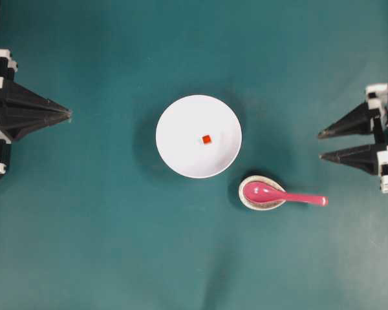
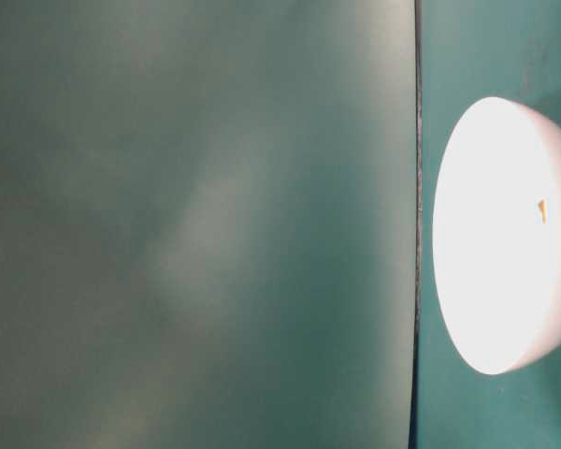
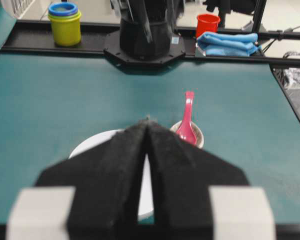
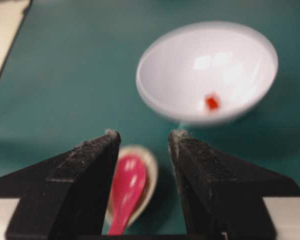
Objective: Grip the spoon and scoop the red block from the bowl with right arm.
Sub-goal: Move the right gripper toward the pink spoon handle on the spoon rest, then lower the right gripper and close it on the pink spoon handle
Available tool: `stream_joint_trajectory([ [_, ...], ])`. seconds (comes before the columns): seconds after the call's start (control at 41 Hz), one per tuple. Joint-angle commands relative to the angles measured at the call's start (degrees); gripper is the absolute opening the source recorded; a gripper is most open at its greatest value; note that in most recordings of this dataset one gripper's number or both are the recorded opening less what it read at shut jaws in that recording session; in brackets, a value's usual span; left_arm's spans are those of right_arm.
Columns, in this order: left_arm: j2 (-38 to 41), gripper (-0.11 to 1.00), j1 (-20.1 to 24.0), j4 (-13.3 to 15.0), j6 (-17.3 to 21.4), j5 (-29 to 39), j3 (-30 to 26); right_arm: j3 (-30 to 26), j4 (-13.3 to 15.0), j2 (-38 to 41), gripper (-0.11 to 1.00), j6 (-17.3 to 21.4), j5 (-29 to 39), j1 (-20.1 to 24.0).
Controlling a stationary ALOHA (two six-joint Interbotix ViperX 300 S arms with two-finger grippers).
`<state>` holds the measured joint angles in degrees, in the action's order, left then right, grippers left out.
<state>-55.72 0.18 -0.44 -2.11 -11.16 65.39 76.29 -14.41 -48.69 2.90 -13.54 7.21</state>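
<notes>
the white bowl (image 1: 198, 136) sits near the middle of the green worktop (image 1: 103, 245), and the tiny red block (image 1: 206, 139) lies inside it, a little off centre toward the right arm's side. just beside the bowl, on its lower right in the overhead view, is a small beige dish (image 1: 253, 201) with the pink spoon (image 1: 281, 195) resting in it: the scoop lies in the dish and the handle sticks out over the worktop toward the right hand (image 1: 319, 146).

the right hand is at the right edge, well apart from the spoon, its two black fingers spread wide with nothing between them. from its own camera the spoon and dish show in the gap between the fingers, with the bowl and block beyond.

the left hand (image 1: 70, 115) is at the left edge, well away from the bowl, its fingers pressed together to a point and grasping nothing.

from the left wrist view, a yellow cup (image 3: 64, 27) with a blue rim, a red cup (image 3: 207, 24) and a folded blue cloth (image 3: 227, 43) sit along the far edge behind the worktop.

the table-level view is blown out; only the bowl's white side shows clearly.
</notes>
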Motion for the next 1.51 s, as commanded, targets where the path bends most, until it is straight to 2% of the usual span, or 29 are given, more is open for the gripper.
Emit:
stream_joint_trajectory([
  [0.0, 0.2, 0.01, -0.1, -0.1, 0.0, -0.7, -1.4, 1.6, -3.8, 3.2, 0.52, -0.1, -5.7, 3.9],
  [0.195, 0.4, 0.01, -0.1, -0.2, 0.1, -0.7, -1.4, 4.8, -12.7, 13.0, 0.52, -0.1, -18.5, 13.3],
  [0.39, 0.9, 0.01, -0.1, -0.2, 0.3, -0.8, -1.3, 4.6, -22.1, 25.4, 0.52, -0.1, -30.1, 22.8],
  [0.463, 0.9, 0.01, 0.0, -0.2, 0.3, -0.8, -1.4, 4.0, -26.6, 30.1, 0.52, -0.1, -34.2, 26.6],
  [0.659, 0.9, 0.01, -0.1, -0.2, 0.3, -0.9, -1.3, 2.0, -36.5, 37.9, 0.52, -0.1, -39.8, 34.3],
  [0.78, 1.1, 0.01, -0.1, -0.2, 0.4, -0.9, -1.2, 0.7, -39.9, 41.1, 0.52, -0.1, -41.2, 37.4],
  [0.878, 1.1, 0.01, -0.1, -0.2, 0.5, -0.9, -1.2, -0.3, -41.8, 43.0, 0.52, -0.2, -41.2, 38.7],
  [0.976, 1.2, 0.01, -0.1, -0.2, 0.5, -0.9, -1.1, -0.7, -42.5, 44.5, 0.52, -0.2, -41.3, 39.3],
  [1.341, 1.9, 0.01, -0.1, -0.2, 0.8, -0.9, -1.0, -0.7, -43.1, 48.5, 0.52, -1.5, -42.5, 39.3],
  [1.488, 2.3, 0.01, 0.0, -0.2, 0.9, -0.9, -1.0, -0.7, -43.0, 48.9, 0.52, -4.3, -43.2, 39.4],
])
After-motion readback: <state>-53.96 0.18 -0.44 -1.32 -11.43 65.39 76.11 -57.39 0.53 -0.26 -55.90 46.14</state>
